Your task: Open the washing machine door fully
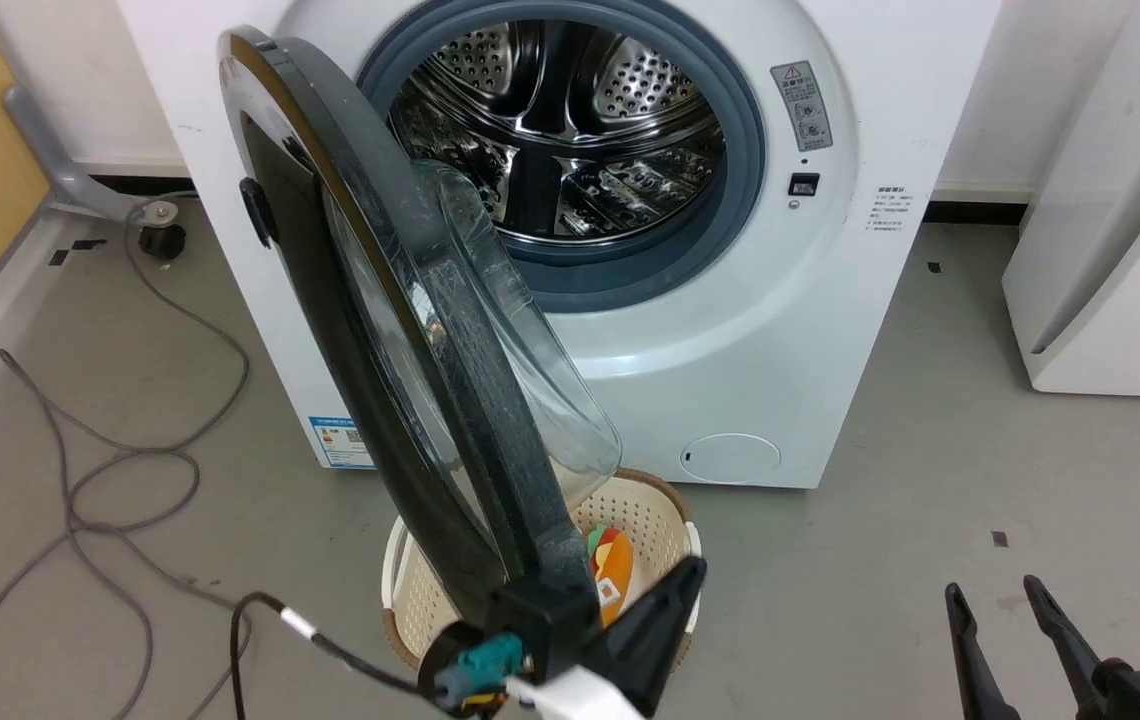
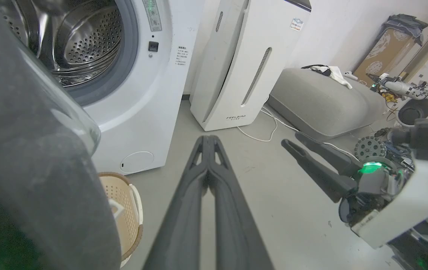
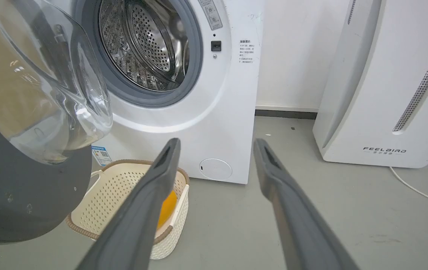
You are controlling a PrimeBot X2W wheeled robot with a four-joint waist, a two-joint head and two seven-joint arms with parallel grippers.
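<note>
The washing machine (image 1: 830, 300) stands with its steel drum exposed. The washing machine door (image 1: 330, 330) is swung out to about a right angle, edge-on to the head view, its glass bowl (image 1: 530, 380) bulging right. My left gripper (image 1: 690, 578) is shut with nothing in it, just right of the door's near edge, on the inner side. In the left wrist view the shut fingers (image 2: 207, 139) point past the door's dark grey inner face (image 2: 30, 180). My right gripper (image 1: 990, 588) hangs open at the lower right, apart from the door (image 3: 18, 187); its fingers (image 3: 217, 141) frame the machine (image 3: 221, 112).
A cream perforated basket (image 1: 640, 510) holding an orange item sits on the floor under the door. A white FEELBIRD appliance (image 1: 1110, 250) stands right of the machine. Grey cables (image 1: 100, 470) loop on the floor at left. A grey cushion (image 2: 323, 101) lies further right.
</note>
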